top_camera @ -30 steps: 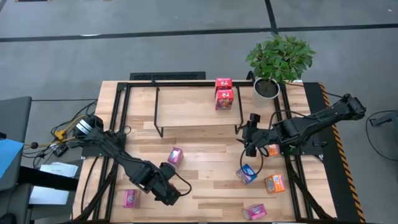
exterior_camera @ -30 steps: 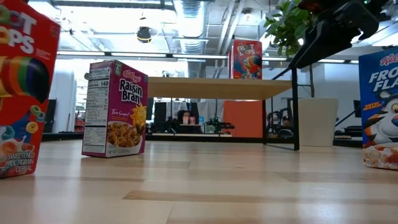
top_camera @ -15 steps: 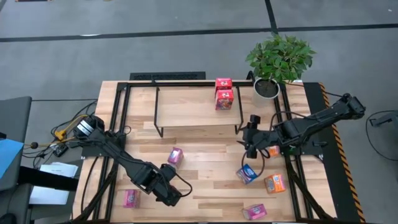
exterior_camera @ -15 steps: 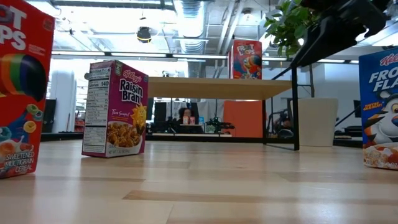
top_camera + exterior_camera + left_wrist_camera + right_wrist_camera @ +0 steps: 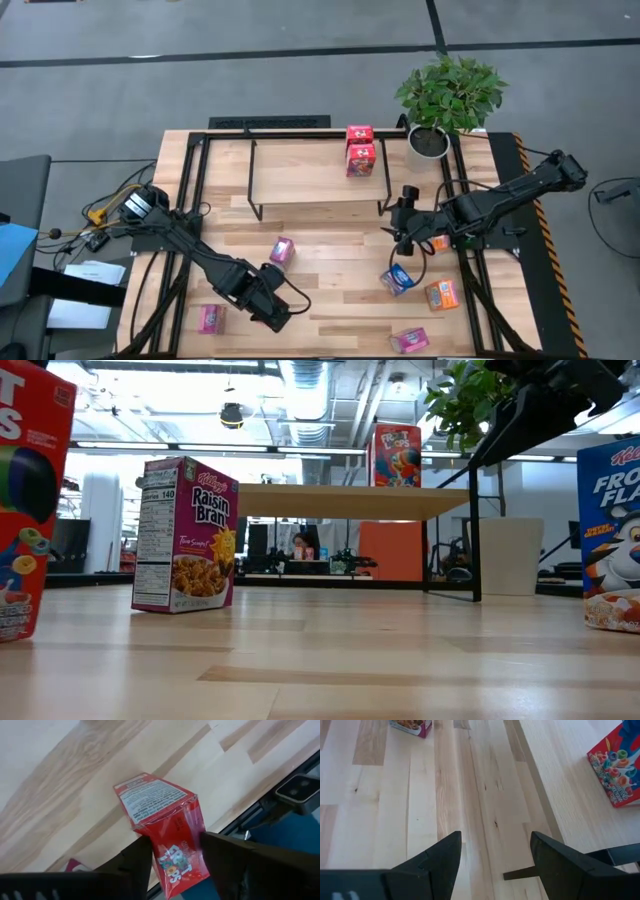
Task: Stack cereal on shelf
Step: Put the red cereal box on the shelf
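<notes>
The low wide shelf of black tubing with a light wooden board [image 5: 310, 175] already carries two red cereal boxes [image 5: 360, 150] at its right end. Near the table's front-left, the left gripper [image 5: 172, 857] has its dark fingers pressed on either side of a small red cardboard cereal box [image 5: 165, 827], whose long axis runs forward past the fingertips. The shelf lies well apart, toward the far side. The right gripper [image 5: 495, 852], fingers spread and empty, hovers by the shelf's right end.
</notes>
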You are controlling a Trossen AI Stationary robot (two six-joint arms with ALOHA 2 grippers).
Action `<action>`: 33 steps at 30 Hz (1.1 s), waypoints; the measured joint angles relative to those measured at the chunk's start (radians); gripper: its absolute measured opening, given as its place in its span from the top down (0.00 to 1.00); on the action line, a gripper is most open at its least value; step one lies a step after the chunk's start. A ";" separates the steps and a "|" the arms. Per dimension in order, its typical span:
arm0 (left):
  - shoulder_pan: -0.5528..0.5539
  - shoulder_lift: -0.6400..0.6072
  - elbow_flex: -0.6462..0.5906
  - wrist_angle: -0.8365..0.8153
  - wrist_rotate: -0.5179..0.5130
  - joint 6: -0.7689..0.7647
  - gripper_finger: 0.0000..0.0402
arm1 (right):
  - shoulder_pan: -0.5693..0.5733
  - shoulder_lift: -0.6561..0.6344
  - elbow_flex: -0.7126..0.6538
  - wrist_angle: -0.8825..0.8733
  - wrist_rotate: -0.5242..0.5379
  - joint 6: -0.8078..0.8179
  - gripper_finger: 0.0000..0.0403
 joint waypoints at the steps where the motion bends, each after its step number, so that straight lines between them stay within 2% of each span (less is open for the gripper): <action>1: 0.003 0.000 0.000 -0.001 0.007 0.012 0.65 | 0.000 0.000 0.000 0.000 0.000 0.001 0.34; 7: 0.019 0.000 0.009 -0.004 0.039 0.087 0.71 | 0.000 0.000 0.000 0.000 0.000 0.002 0.34; 18: 0.072 -0.001 0.131 -0.069 0.029 0.264 0.86 | 0.000 0.000 0.000 0.002 0.000 0.002 0.34; 27: 0.102 -0.001 0.145 -0.070 0.054 0.361 0.98 | 0.000 0.000 0.000 0.001 0.000 0.004 0.34; 33: 0.111 -0.001 0.145 -0.033 0.072 0.416 1.00 | 0.000 0.000 0.000 0.001 0.000 0.026 0.34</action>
